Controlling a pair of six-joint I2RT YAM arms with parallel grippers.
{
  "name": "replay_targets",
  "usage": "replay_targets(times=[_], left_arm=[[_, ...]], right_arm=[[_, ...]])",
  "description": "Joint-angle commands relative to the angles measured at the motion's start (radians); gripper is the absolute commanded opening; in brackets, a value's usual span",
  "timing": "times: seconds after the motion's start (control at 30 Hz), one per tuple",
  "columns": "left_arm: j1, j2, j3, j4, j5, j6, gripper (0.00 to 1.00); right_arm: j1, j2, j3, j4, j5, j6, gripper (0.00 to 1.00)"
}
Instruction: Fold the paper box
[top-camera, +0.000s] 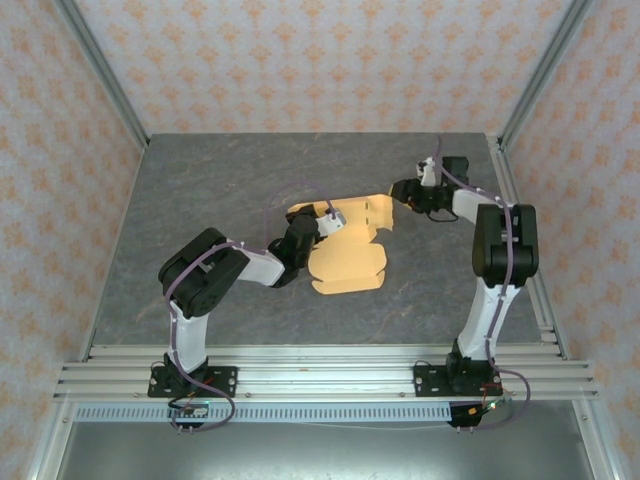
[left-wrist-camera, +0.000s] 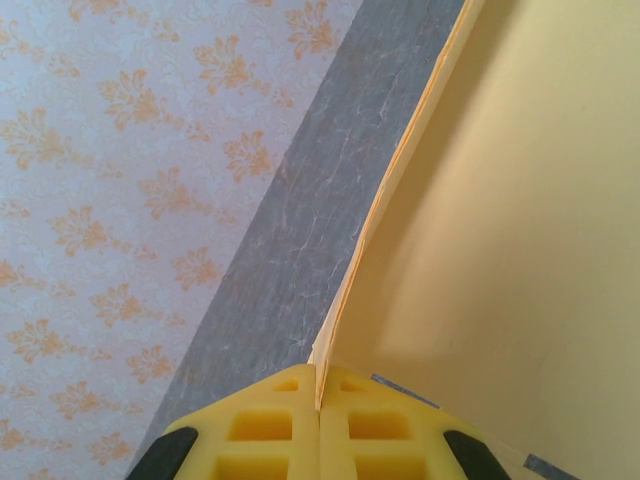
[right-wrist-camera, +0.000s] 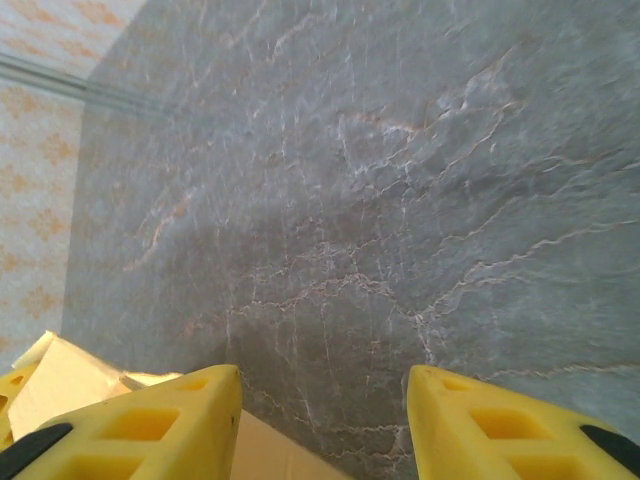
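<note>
The paper box (top-camera: 350, 262) is a tan card sheet lying in the middle of the grey table, with its far flaps raised. My left gripper (top-camera: 335, 217) is at the box's far left part and is shut on a thin upright card edge (left-wrist-camera: 345, 290), which runs between the yellow fingers (left-wrist-camera: 270, 420). A broad card panel (left-wrist-camera: 520, 220) stands to the right of that edge. My right gripper (top-camera: 402, 191) hovers at the box's far right flap. It is part open, its fingers (right-wrist-camera: 190, 410) apart over bare table, with card (right-wrist-camera: 75, 375) just below and left of them.
Patterned walls enclose the grey marbled table (top-camera: 220, 180) at the back and sides. An aluminium rail (top-camera: 320, 375) carrying both arm bases runs along the near edge. Bare table surface lies left of and behind the box.
</note>
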Motion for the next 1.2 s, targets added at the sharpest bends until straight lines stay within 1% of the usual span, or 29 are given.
replay_targets(times=[0.0,0.07,0.13,0.23,0.3,0.4,0.5,0.67,0.83,0.97,1.17], left_arm=[[-0.010,-0.025,-0.007,0.038,-0.020,0.011,0.00],[-0.009,-0.028,-0.012,0.038,-0.018,0.014,0.00],[-0.009,-0.030,-0.015,0.042,-0.021,0.019,0.00],[-0.009,-0.032,-0.018,0.046,-0.028,0.020,0.00],[-0.009,-0.034,-0.020,0.044,-0.027,0.022,0.00],[-0.009,-0.033,-0.021,0.044,-0.030,0.023,0.00],[-0.009,-0.031,-0.016,0.045,-0.038,0.026,0.00],[-0.009,-0.017,-0.009,0.045,-0.045,0.030,0.00],[-0.009,-0.014,-0.001,0.044,-0.052,0.036,0.00],[-0.009,-0.006,0.010,0.039,-0.056,0.038,0.00],[-0.008,0.000,0.020,0.031,-0.061,0.033,0.00]], right_arm=[[0.014,0.052,0.080,-0.111,0.019,-0.029,0.45],[0.017,0.086,0.113,-0.139,-0.008,-0.025,0.43],[0.019,0.092,0.122,-0.143,-0.017,-0.024,0.43],[0.015,0.072,0.081,-0.081,-0.013,0.021,0.43],[0.005,0.056,0.048,-0.028,-0.040,0.051,0.43],[0.007,0.054,0.037,-0.057,-0.047,0.034,0.46],[0.012,0.073,0.039,-0.075,-0.102,0.036,0.46],[0.036,0.039,-0.016,-0.017,-0.152,0.045,0.49],[0.054,0.024,-0.026,-0.012,-0.169,0.028,0.51],[0.071,0.014,-0.038,0.001,-0.193,0.015,0.50],[0.092,-0.004,-0.053,0.010,-0.226,0.000,0.44]])
